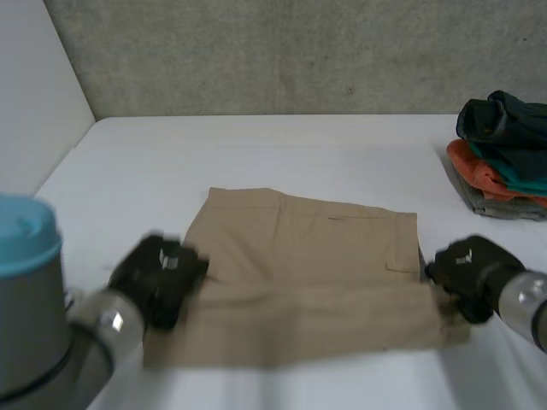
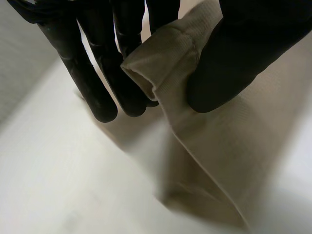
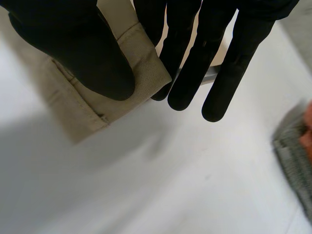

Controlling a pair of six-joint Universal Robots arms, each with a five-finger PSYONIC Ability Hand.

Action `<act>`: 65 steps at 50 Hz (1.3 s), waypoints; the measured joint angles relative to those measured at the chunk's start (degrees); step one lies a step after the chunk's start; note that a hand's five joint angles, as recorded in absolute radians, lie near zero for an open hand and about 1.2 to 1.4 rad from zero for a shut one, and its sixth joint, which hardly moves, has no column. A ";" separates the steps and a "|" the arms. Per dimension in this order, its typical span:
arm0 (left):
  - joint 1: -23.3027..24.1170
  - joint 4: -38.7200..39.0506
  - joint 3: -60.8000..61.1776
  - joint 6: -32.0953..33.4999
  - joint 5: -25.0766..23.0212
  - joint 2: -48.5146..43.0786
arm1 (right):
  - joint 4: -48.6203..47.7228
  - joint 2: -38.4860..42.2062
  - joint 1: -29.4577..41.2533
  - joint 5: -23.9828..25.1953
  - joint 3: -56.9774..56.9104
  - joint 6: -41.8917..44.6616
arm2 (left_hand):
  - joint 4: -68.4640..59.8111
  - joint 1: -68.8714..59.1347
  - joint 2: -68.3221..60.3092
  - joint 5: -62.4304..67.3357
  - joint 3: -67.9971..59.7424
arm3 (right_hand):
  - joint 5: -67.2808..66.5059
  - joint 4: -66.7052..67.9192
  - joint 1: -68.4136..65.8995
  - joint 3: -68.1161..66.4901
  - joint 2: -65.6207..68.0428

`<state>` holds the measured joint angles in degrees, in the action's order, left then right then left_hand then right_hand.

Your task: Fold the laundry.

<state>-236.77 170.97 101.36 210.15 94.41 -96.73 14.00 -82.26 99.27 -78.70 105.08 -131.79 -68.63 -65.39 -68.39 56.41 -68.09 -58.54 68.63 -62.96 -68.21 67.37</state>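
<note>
Item: shorts [image 1: 308,256], tan, one piece. You have them lying at the middle of the desk [image 1: 256,145], long side running 9 to 3 o'clock, with a pocket slit showing toward the 3 o'clock end. A doubled band of cloth runs along the near long edge from end to end. Left robot hand [image 1: 158,278]: at the shorts' 8 o'clock corner, grasping. Your left wrist view shows a hemmed edge pinched between the thumb and the fingers [image 2: 92,83], with the cloth there lifted a little off the desk. Right robot hand [image 1: 468,266]: at the shorts' 4 o'clock corner, grasping. Your right wrist view shows the hemmed corner pinched between the thumb and the fingers [image 3: 195,73]. Stack [image 1: 504,158]: folded clothes at 2 o'clock from the shorts, well apart from them, by the desk's 3 o'clock edge. It has a dark piece on top, then teal, orange, and grey at the bottom. Wall [image 1: 282,51]: grey, rough, behind the desk at 12 o'clock.
</note>
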 measured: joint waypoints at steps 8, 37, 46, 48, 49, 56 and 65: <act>-0.44 11.51 -16.88 0.91 2.77 -14.99 | -12.70 8.35 3.28 -2.74 -8.40 -7.49 | -0.04 0.00 0.00 0.00 0.00 | -0.20 0.00 0.00 0.00 0.00; -0.55 31.52 -35.55 12.06 3.30 -37.50 | -18.35 23.99 9.38 -10.89 -23.43 -16.45 | 57.15 54.67 56.72 -53.57 56.13 | 55.79 -56.81 50.09 56.47 -55.48; -0.58 31.02 -22.56 2.37 2.97 -25.60 | -9.92 18.95 4.76 -2.26 -14.58 -22.70 | 57.15 54.67 56.76 -53.57 56.13 | 47.42 -47.75 42.30 47.32 -46.80; -0.53 30.99 -20.96 0.55 2.91 -24.16 | -11.37 19.16 3.84 -1.41 -13.37 -23.02 | 57.15 54.67 56.76 -53.58 56.13 | 38.33 -38.71 32.37 38.33 -36.93; -0.50 30.99 -20.56 0.08 2.90 -23.81 | -11.98 19.32 3.63 -1.28 -13.12 -23.05 | 57.15 54.67 56.76 -53.57 56.13 | 34.97 -35.30 28.86 34.07 -33.10; -0.16 30.97 -18.60 -1.78 2.96 -22.12 | -17.50 20.76 2.58 -2.94 -11.62 -21.75 | 57.15 54.67 56.76 -53.57 56.13 | 3.48 -0.47 4.10 1.45 -0.81; -0.01 30.99 -16.81 -1.56 2.99 -18.71 | -21.25 11.96 0.15 -7.32 -7.87 -12.80 | 57.15 54.67 56.76 -53.58 56.13 | 2.39 -0.04 2.20 1.45 -0.72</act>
<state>-236.79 201.96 84.55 208.60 97.41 -115.45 -7.25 -70.29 99.42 -86.02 97.22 -144.58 -11.48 -10.73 -11.63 2.83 -11.96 -56.15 68.59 -60.76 -66.76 66.65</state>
